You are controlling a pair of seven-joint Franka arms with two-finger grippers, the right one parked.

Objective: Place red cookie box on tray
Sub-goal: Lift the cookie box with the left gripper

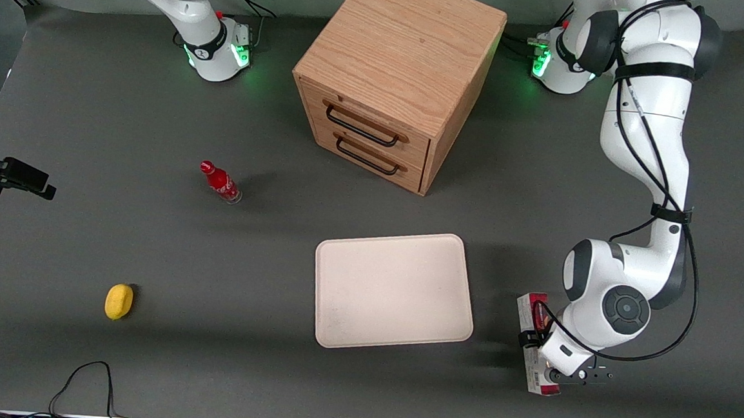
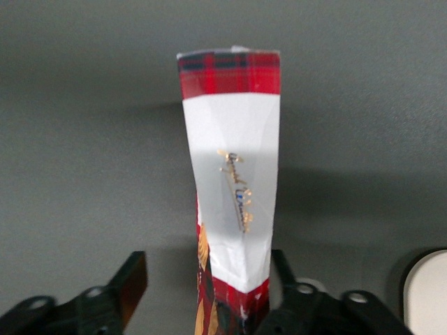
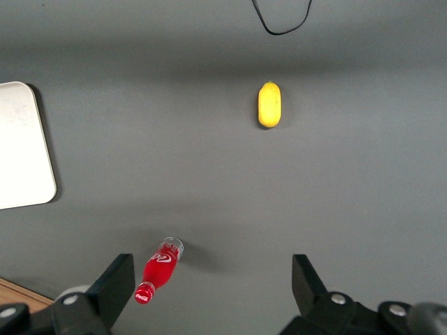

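The red cookie box [image 1: 529,309] stands on its long narrow side on the dark table beside the tray [image 1: 393,291], toward the working arm's end. My gripper [image 1: 540,365] is low over the middle of the box. In the left wrist view the box [image 2: 234,174] shows a white panel and red tartan ends, running lengthwise away from the gripper [image 2: 206,279]. The gripper is open and straddles the box: one finger [image 2: 283,269] touches its side, the other finger [image 2: 131,279] stands well apart from it. A corner of the tray [image 2: 427,293] shows beside that.
A wooden two-drawer cabinet [image 1: 399,75] stands farther from the front camera than the tray. A small red bottle [image 1: 220,182] and a yellow fruit [image 1: 119,301] lie toward the parked arm's end. A black cable [image 1: 84,379] loops at the front edge.
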